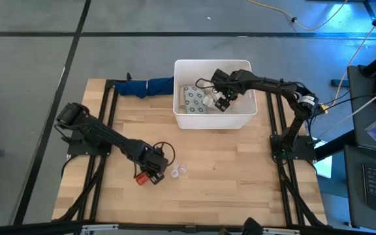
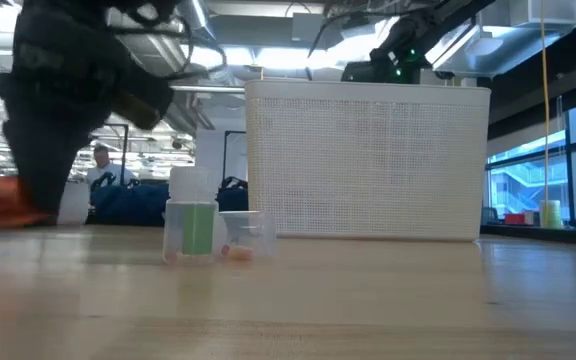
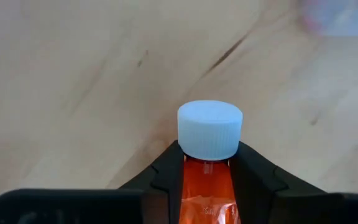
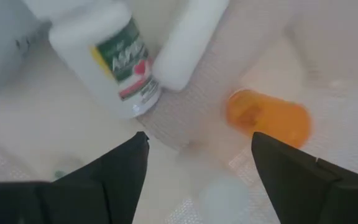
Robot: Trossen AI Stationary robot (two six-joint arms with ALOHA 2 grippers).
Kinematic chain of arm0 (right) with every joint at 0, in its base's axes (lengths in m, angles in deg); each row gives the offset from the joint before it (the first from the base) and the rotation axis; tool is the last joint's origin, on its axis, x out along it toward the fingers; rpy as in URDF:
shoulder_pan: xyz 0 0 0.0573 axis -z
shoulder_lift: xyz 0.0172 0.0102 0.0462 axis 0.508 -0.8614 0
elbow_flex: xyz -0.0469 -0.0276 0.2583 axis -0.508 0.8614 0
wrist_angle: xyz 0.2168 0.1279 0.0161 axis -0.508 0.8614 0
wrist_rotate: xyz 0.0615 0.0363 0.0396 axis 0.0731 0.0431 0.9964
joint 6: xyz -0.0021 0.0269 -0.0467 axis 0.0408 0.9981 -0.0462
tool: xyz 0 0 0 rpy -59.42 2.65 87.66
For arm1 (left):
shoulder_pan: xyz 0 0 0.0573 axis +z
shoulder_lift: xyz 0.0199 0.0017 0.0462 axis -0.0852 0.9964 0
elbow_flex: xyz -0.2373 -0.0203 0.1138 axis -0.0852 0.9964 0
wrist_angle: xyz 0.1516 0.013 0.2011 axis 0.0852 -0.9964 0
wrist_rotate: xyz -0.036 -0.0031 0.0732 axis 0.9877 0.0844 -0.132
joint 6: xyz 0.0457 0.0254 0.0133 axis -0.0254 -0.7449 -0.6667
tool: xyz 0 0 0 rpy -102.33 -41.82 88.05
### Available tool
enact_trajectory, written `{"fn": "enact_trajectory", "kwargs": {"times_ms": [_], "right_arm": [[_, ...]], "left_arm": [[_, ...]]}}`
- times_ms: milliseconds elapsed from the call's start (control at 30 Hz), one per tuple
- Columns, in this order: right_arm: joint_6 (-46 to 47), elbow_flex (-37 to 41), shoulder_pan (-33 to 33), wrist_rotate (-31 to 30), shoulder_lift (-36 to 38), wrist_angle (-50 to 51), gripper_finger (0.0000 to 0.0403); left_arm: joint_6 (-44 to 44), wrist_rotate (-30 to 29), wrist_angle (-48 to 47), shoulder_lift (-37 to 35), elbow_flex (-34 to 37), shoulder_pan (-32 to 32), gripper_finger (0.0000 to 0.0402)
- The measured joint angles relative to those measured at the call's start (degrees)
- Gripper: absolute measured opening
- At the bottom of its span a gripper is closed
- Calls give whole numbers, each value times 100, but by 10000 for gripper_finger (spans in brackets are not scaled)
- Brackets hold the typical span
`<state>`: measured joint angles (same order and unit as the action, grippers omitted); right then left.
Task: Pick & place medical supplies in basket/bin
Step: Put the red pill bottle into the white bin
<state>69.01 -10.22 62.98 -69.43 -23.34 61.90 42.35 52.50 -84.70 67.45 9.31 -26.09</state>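
Observation:
A red bottle (image 3: 207,193) with a white ribbed cap (image 3: 209,129) sits between the fingers of my left gripper (image 1: 154,171), low over the near-left table; the gripper is shut on it. A tiny clear bottle and a clear cup stand on the wood just right of it. My right gripper (image 1: 222,101) hangs open inside the white bin (image 1: 243,117). Below its spread fingers lie a labelled white bottle (image 4: 107,53), a white tube (image 4: 188,40) and an orange pill bottle (image 4: 269,117). A grey dotted packet (image 1: 191,99) lies in the bin's left half. My left gripper pinches the red bottle between its two fingers (image 3: 166,174) at the neck (image 3: 207,171), just below the white cap. The bottle lies level, crosswise to the fingers. Whether it rests on the table I cannot tell.
A dark blue cloth bundle (image 1: 145,86) lies at the far edge, left of the bin. Black frame rails (image 1: 109,104) run along both table sides. Bare wood (image 1: 240,170) stretches between the clear cup and the right arm's base.

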Motion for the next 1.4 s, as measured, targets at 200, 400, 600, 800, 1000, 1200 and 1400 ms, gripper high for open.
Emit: {"fn": "enact_trajectory", "kwargs": {"times_ms": [200,400,600,800,1000,1200,1400], "right_arm": [[200,-981,-37,-103,0,524,284],[-268,-2216,-362,714,4,382,284],[-587,-3214,-932,2173,4,-480,284],[-600,-3655,-1676,3057,9,-1824,284],[-618,-3678,-2351,3059,-2,-2867,284],[-431,-3680,-2750,2547,-17,-3361,284],[-325,-3680,-2945,2285,-20,-3462,284]], "left_arm": [[-439,-330,-98,-1033,0,227,97],[-1045,-1333,331,-2409,0,552,99],[-2604,-2024,1794,-3685,-8,921,100],[-4242,-2623,3226,-4400,-11,1086,101],[-5585,-2692,4433,-4522,-11,1086,101],[-6045,-2438,4807,-4483,-11,1086,101],[-6125,-2227,5126,-4406,-11,1084,102]]}}
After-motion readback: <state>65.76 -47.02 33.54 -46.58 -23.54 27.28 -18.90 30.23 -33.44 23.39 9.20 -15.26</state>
